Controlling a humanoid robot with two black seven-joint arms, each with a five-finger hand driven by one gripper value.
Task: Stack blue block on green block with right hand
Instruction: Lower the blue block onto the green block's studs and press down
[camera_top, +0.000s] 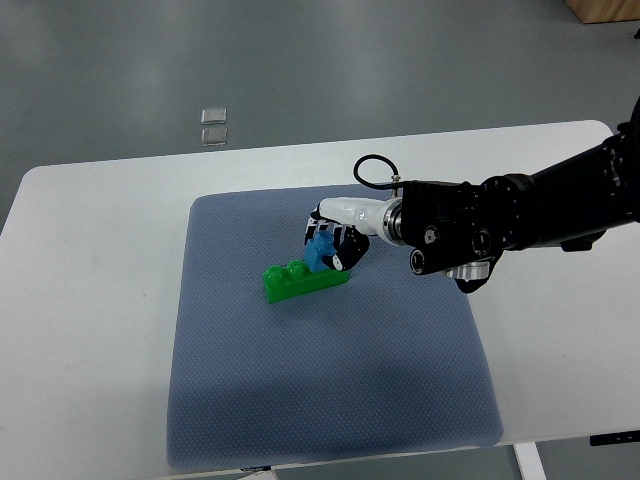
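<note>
A long green block (292, 281) lies on the blue-grey mat (330, 400), a little left of the mat's middle. A small blue block (320, 253) is tilted over the green block's right end, and I cannot tell whether the two touch. My right hand (331, 240) reaches in from the right edge and its fingers are curled around the blue block. The hand hides the right side of the blue block. The left arm does not show.
The mat lies on a white table (90, 300). Grey floor lies beyond the table's far edge, with two small square plates (213, 125) on it. A wooden corner (605, 10) shows at the top right.
</note>
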